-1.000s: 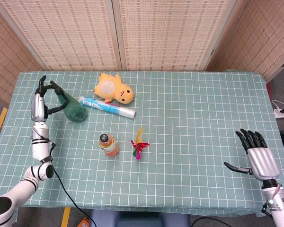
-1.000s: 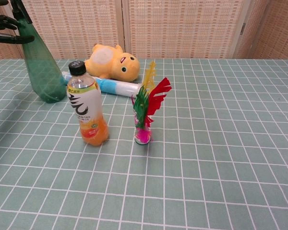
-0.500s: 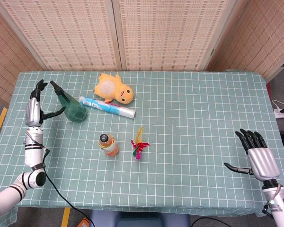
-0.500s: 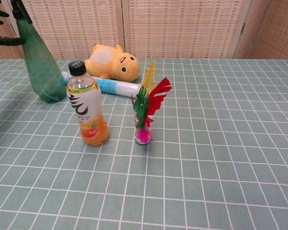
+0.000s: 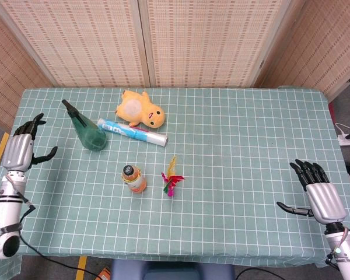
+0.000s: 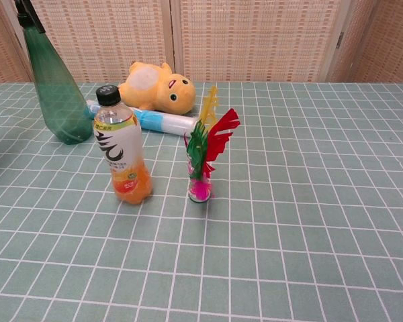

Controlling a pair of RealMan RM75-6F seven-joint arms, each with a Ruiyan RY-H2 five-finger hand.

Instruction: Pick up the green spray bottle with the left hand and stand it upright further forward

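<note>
Your green translucent plastic spray bottle stands upright on the far left of the checked green tablecloth, its dark nozzle at the top, with nothing touching it. Just to its right lies a blue-and-white tube, and beyond that a yellow plush animal; the tube's near end sits very close to the bottle's base.

Your left hand hangs at the left edge of the table, well apart from the bottle, fingers spread and holding nothing. Your right hand rests at the near right, fingers also apart and empty.

Judging by its look, the bottle is light, fairly stiff plastic with a smooth, probably slippery skin. It tapers from a wide base to a thin neck, so it should tip easily if you push it high up. If you need to take it again, wrap the fingers around the lower taper, where the body is broad enough to fill the hand. Come in from the left so you do not nudge the tube. A small orange drink bottle and a feathered shuttlecock stand nearer, clear of that approach.
</note>
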